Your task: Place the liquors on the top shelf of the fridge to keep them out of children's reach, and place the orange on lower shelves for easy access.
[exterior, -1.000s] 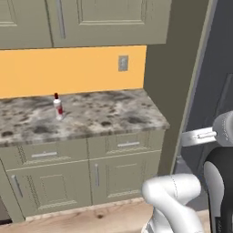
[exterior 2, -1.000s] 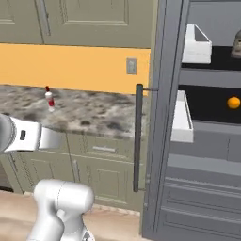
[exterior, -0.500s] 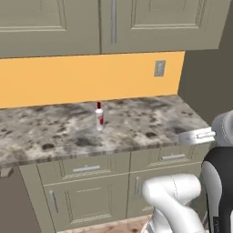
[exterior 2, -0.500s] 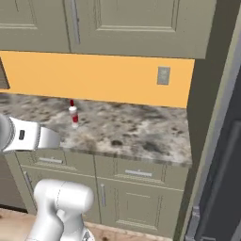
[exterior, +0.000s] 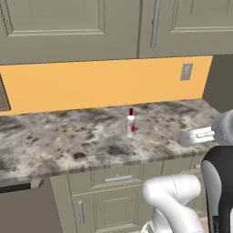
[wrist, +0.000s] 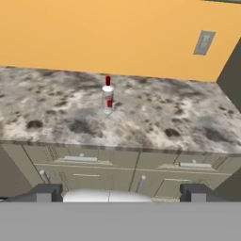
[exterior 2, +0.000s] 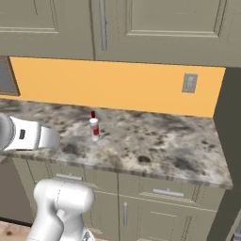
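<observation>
Bottle (wrist: pixel 108 96), red-capped, is seen upright on the granite counter (wrist: pixel 179 117) left of the wall outlet (wrist: pixel 204 42), well apart from the wide-open, empty gripper (wrist: pixel 117 192); toppling is risked if one fingertip clips it off-centre.

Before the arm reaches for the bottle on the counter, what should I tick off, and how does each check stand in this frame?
1. Liquor bottle upright on the counter: ok.
2. Red cap on the bottle: ok.
3. Space around the bottle free of other items: ok.
4. Gripper open and empty: ok, its fingertips stand wide apart with nothing between them.
5. Gripper close enough to grasp: not ok; it sits short of the counter edge, higher than the countertop.
6. Fridge door open for placing: cannot tell.
</observation>
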